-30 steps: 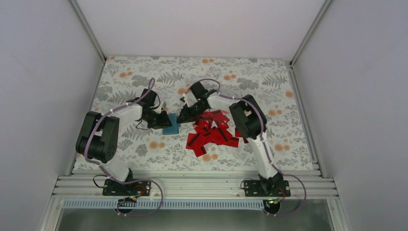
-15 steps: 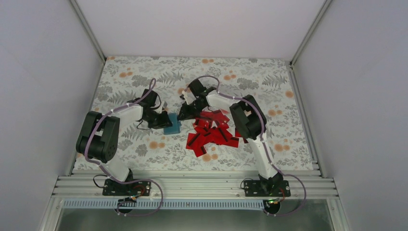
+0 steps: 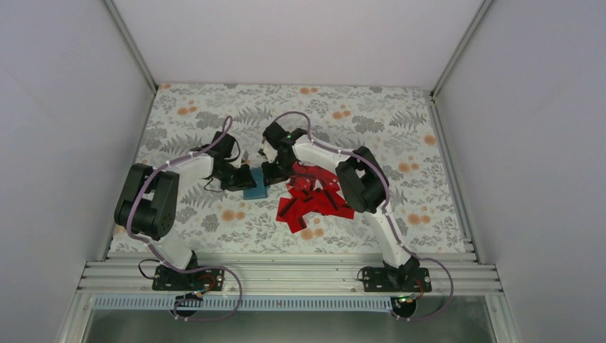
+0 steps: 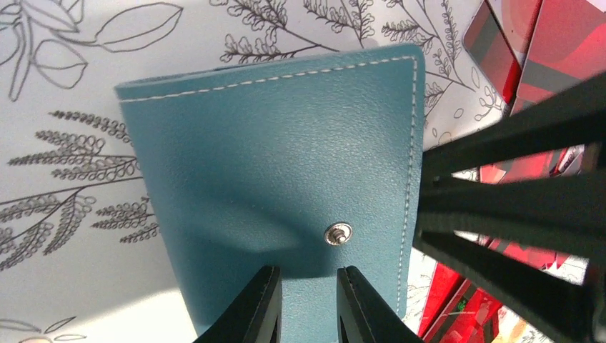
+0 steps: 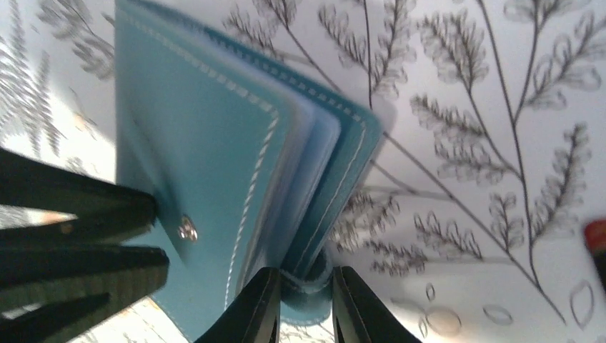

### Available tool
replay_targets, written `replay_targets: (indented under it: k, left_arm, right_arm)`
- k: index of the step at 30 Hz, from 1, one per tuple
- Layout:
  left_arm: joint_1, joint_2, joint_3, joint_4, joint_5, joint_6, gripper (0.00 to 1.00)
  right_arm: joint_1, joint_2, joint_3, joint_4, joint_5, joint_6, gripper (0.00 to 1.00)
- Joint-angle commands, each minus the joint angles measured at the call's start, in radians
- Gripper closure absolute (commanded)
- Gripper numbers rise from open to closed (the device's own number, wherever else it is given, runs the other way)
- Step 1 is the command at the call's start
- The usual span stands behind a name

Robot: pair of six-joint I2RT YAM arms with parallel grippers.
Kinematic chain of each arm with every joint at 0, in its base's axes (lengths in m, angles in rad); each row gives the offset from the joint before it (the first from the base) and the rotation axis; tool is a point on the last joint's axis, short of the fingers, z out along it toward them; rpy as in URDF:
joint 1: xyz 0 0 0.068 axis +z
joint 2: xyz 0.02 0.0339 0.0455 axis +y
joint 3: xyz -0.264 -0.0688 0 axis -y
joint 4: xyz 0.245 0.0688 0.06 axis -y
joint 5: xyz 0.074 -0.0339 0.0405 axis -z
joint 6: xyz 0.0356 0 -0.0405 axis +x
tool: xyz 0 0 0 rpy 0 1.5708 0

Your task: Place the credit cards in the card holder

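Observation:
The teal card holder [image 3: 255,187] lies partly open on the floral cloth between both arms. My left gripper [image 4: 307,289] is part open over its top cover [image 4: 271,157], close below the metal snap [image 4: 338,234]. In the right wrist view the holder [image 5: 214,143] shows its pale inner sleeves [image 5: 307,143], and my right gripper [image 5: 306,300] is part open around the holder's small closing strap. The red credit cards [image 3: 314,200] lie in a loose pile to the right of the holder, and some show in the left wrist view [image 4: 564,43]. No card is between either gripper's fingers.
The right gripper's black fingers [image 4: 514,179] cross the right side of the left wrist view, tight against the holder. The left gripper's fingers [image 5: 71,207] show at the left of the right wrist view. Metal rails [image 3: 286,275] run along the near table edge.
The right gripper has turned but stayed at the holder's right edge. The left gripper has stayed at the holder and narrowed a little.

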Motion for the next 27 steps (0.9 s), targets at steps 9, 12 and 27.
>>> replay_targets:
  k: [9,12,27]
  left_arm:
    - [-0.026,0.169,0.010,0.010,-0.140,-0.007,0.79]
    - [-0.029,0.170,0.010,0.014,-0.136,0.000,0.79]
    - [-0.042,0.068,-0.076,0.094,-0.009,-0.029,0.79]
  right_arm:
    - [0.026,-0.055,-0.087,-0.306,0.293,-0.138,0.78]
    - [0.022,-0.089,-0.097,-0.301,0.309,-0.130,0.79]
    - [-0.046,-0.239,-0.184,0.103,0.007,0.495,0.50]
